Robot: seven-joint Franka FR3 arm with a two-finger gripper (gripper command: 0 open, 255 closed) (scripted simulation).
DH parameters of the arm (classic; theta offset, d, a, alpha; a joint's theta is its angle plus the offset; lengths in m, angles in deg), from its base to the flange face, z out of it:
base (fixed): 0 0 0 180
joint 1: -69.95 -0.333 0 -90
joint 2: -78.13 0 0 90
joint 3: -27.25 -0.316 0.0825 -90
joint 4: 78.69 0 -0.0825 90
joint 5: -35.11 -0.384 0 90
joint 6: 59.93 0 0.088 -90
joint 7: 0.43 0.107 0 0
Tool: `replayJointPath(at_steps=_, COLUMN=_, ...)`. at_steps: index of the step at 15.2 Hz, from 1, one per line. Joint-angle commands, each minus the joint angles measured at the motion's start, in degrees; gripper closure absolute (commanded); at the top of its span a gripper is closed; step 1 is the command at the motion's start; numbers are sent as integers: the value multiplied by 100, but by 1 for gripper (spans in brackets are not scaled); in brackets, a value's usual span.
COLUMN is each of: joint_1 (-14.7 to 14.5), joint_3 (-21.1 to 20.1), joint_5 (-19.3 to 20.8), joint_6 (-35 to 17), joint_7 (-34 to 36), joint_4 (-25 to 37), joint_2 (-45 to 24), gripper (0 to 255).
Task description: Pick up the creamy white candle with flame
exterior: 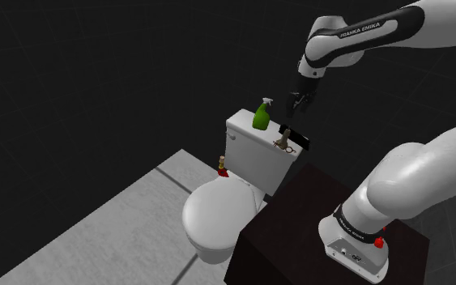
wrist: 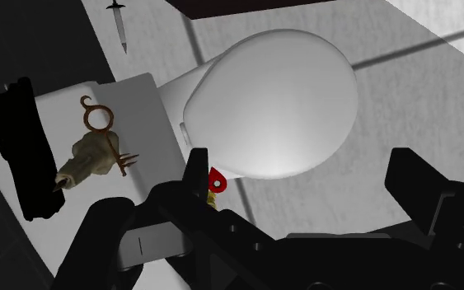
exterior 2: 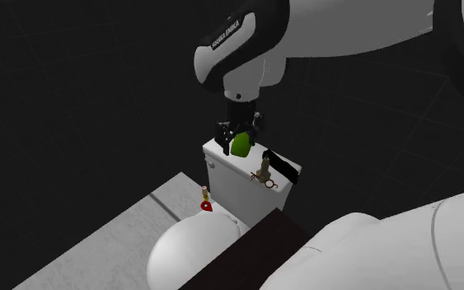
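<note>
- Claw status: the all-black two-finger gripper [exterior: 300, 103] is spread wide with nothing in it. It hangs right of centre in the shoulder view, over the right end of the tank.
- Target: the creamy white lumpy candle on a brown ringed holder [exterior: 283, 142] sits on the white toilet tank lid [exterior: 246, 125], mid-frame. It's between a green plastic spray bottle [exterior: 262, 116] and a flat black rectangular slab [exterior: 298, 138].
- Risk, left: a little red-and-yellow trinket [exterior: 222, 167] sits at the back of the white toilet bowl [exterior: 210, 219]. In the wrist view it shows between the fingers while the candle is off to one side. A straight drop would probably go for the wrong thing.
- Risk, middle: the spray bottle stands just beside the candle, so a finger this wide open could tip it on the way down.
- Risk, right: the slab is right next to the candle (touching or not, can't tell). A fingertip landing on it could skid. I'd also guess the lumpy candle rolls or the pinch catches only the thin holder ring.
- Counts, left to right: one trinket, one toilet bowl, one spray bottle, one candle, one slab, one gripper.
- Also one small dark dagger-shaped thing [wrist: 119, 25] on the grey floor [wrist: 436, 107], upper left of the wrist view.
</note>
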Motion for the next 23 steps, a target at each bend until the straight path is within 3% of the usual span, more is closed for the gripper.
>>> replayJointPath(at_steps=1, joint_1=26, joint_3=205, joint_5=-26, joint_6=-294, joint_7=-293, joint_4=98, joint_2=-405, gripper=0)
replayJointPath(at_steps=6, joint_1=45, joint_3=609, joint_5=-364, joint_6=-911, joint_7=-1049, joint_4=514, joint_2=-1532, gripper=0)
replayJointPath(at_steps=11, joint_1=195, joint_3=798, joint_5=-1001, joint_6=-1347, joint_7=-1914, joint_4=1121, joint_2=-2754, gripper=0)
replayJointPath(at_steps=17, joint_1=691, joint_3=650, joint_5=-1783, joint_6=-1587, joint_7=-2828, joint_4=2102, joint_2=-4204, gripper=0)
replayJointPath(at_steps=23, joint_1=1323, joint_3=354, joint_5=-2261, joint_6=-1581, joint_7=-3400, joint_4=3347, joint_2=-5568, gripper=0)
